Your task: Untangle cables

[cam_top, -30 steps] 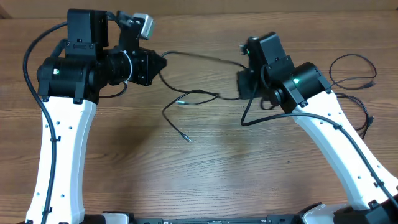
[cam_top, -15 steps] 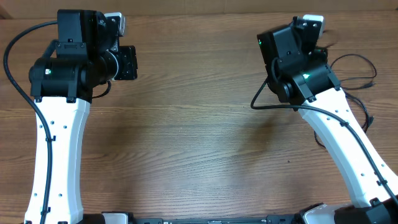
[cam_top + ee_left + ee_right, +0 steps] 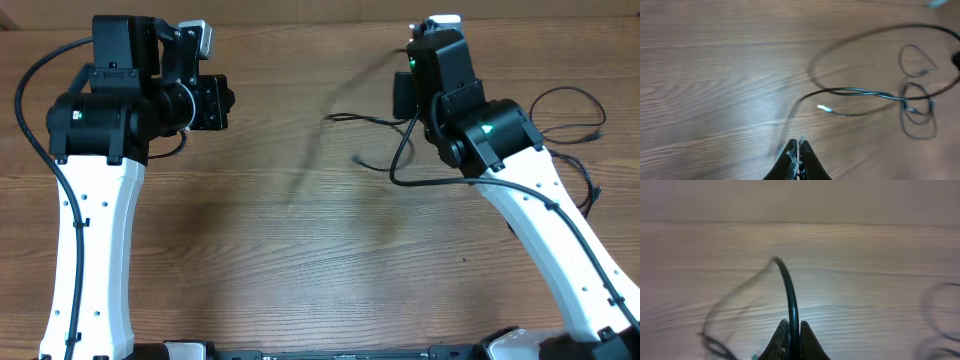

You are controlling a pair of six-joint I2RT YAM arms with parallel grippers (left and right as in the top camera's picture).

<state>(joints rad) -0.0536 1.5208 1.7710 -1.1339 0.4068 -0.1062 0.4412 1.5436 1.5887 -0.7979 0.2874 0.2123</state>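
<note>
The tangle hangs above the brown wood-grain table [image 3: 300,280] between the two arms. The right gripper [image 3: 792,327] is clamped on a thin black cable [image 3: 789,292], which arches up from between its fingers, probably held high to draw slack out. The left gripper [image 3: 798,147] has its fingers pressed together; whether they pinch a strand, I cannot tell. The twisted loops [image 3: 905,99] look like the snag. A second black cord [image 3: 590,100] lies well apart, beside the right arm. A silvery plug tip [image 3: 824,108] hangs free.

I see my left arm [image 3: 85,240] and right arm [image 3: 545,215] as long white links topped by black joint housings [image 3: 105,125] with green lights [image 3: 78,114], thick black wires [image 3: 35,75] looping off; left gripper [image 3: 799,150] and right gripper [image 3: 792,336] have dark tapered fingers [image 3: 789,157]
</note>
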